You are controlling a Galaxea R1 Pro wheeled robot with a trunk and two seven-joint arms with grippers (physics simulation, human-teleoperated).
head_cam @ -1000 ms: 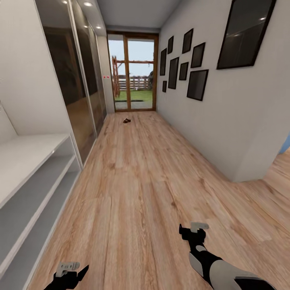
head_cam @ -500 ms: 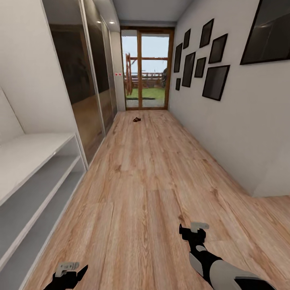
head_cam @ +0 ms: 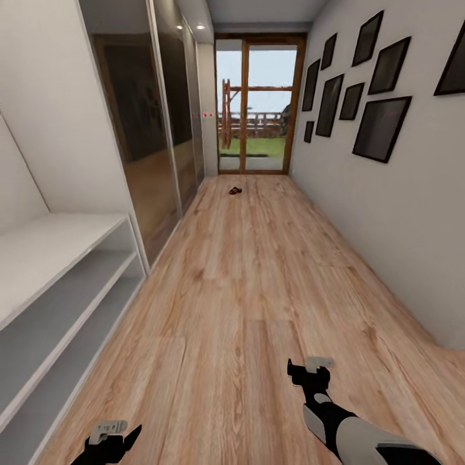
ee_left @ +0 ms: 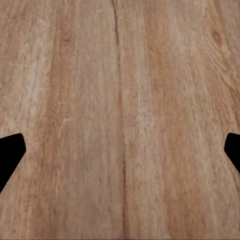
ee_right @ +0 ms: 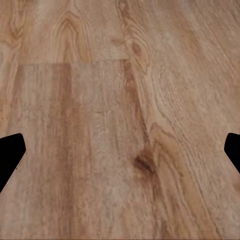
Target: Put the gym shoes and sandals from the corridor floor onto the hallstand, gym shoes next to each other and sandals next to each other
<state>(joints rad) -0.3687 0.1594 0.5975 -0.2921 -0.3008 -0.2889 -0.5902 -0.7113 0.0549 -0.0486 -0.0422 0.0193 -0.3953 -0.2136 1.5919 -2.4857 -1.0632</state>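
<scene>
The hallstand (head_cam: 58, 258) is a low light-grey unit with a flat top and two long shelves, running along the left wall in the head view; its shelves that show are bare. Far down the corridor floor (head_cam: 245, 290), near the glass door, lies a small dark brown shape (head_cam: 234, 190) that looks like the sandals; it is too small to tell one from two. The gym shoes are out of view. My left gripper (head_cam: 119, 431) and right gripper (head_cam: 307, 368) hang low over the planks. Both are open, with wide-spread fingertips (ee_left: 10, 152) (ee_right: 10, 152) and only floor between them.
Mirrored sliding wardrobe doors (head_cam: 161, 142) line the left wall beyond the hallstand. A white wall with several black picture frames (head_cam: 378, 126) bounds the right side. A wood-framed glass door (head_cam: 258, 103) closes the far end. The wood floor runs down the middle.
The whole picture has shifted right, so the camera has swung left; the opening at the right has left the view. Both grippers keep their places in the picture and stay open.
</scene>
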